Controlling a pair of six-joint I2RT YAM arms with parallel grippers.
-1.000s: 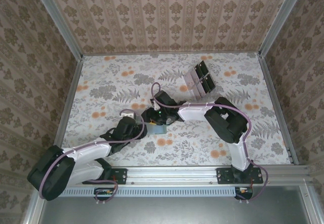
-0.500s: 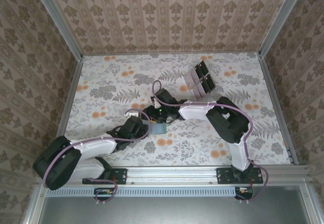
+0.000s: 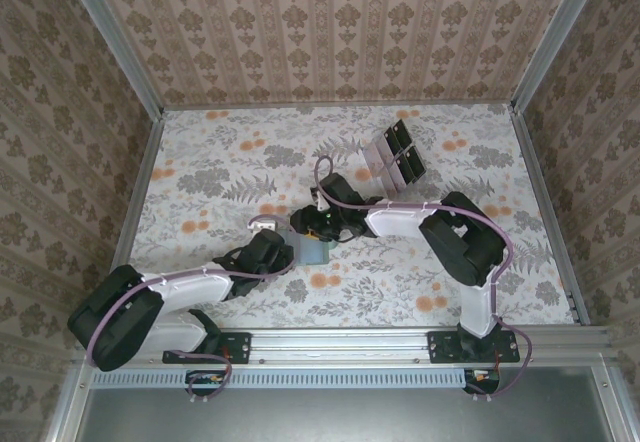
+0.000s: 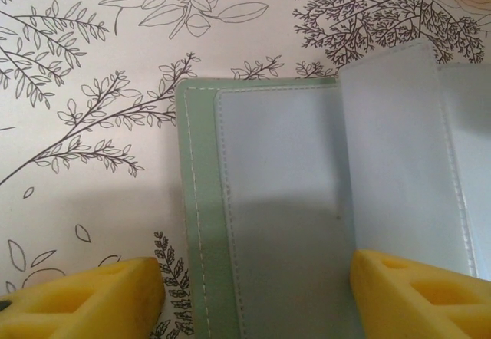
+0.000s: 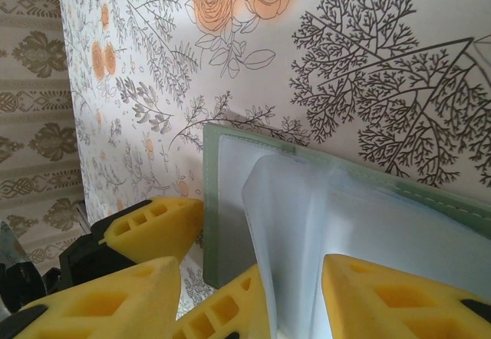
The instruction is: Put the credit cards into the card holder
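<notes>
Currently card holder (image 3: 316, 252) lies open near middle of counter (image 3: 200, 162). Left end effector (image 4: 245, 297) spread astride its edge; right end effector (image 5: 253, 304) spread around its raised clear sleeve (image 5: 295, 216).

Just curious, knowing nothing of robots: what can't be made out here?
- Top view: card holder mostly covered by left gripper and right gripper.
- Left wrist view: its right side cut off by frame edge; pale sheet may be card or sleeve.
- Top view: rack too small.
</notes>
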